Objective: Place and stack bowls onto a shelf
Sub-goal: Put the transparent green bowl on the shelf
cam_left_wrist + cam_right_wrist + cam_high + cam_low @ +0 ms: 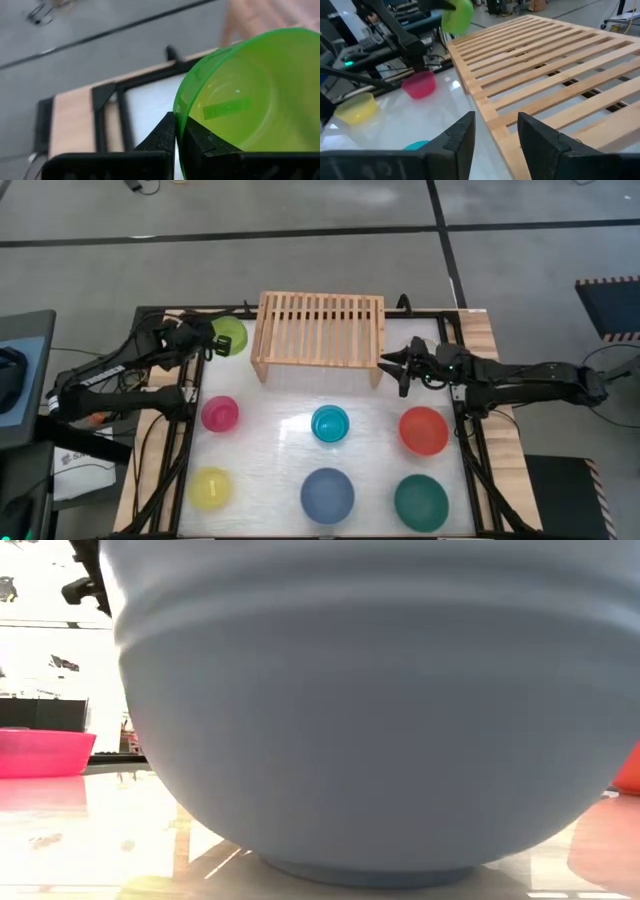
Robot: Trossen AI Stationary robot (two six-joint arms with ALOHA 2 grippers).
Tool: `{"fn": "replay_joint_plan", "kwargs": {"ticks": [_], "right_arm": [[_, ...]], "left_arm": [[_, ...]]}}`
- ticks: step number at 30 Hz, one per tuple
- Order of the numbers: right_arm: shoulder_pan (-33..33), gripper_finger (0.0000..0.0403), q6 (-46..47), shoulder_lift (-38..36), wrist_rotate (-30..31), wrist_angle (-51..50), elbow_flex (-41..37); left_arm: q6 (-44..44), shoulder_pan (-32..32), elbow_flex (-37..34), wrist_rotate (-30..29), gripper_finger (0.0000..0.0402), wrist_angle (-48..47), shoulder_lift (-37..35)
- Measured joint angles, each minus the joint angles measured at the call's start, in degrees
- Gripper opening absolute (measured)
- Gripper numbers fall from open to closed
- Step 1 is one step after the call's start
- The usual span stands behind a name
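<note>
Slate blue bowl (370, 710) is filling the low view, sitting right against that camera at the table's near edge; pink bowl (45, 753) is showing off to one side of it.

I am watching the left gripper (180, 134) clamped on the rim of the lime green bowl (250, 95), one finger inside and one outside. In the high view it is holding the bowl at the far-left of the table, just beside the shelf's (318, 328) left end, and the right wrist view shows the bowl lifted above slat height.

Right gripper (400, 366) is hovering at the shelf's right end, fingers parted, holding nothing.

The shelf top is bare. Cyan (330, 423), red (423, 430), yellow (211, 488) and dark green (421, 502) bowls are waiting on the table.

I am judging this as the first placement in transit. The next move calls for carrying the bowl across over the slats, lowering it level, then releasing.
</note>
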Motion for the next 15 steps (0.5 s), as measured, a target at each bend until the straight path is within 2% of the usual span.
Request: {"fn": "replay_joint_plan", "kwargs": {"ticks": [8,15], "right_arm": [[1.34,0.0158,-2.28,8.55,-3.84,0.07,2.42],[5.76,0.0135,-5.34,15.64,-5.18,0.17,4.36]], "left_arm": [[10.73,-5.68,0.02,4.90,0.0000,21.23,2.33],[16.49,-6.04,0.02,10.79,0.0000,34.47,8.27]]}}
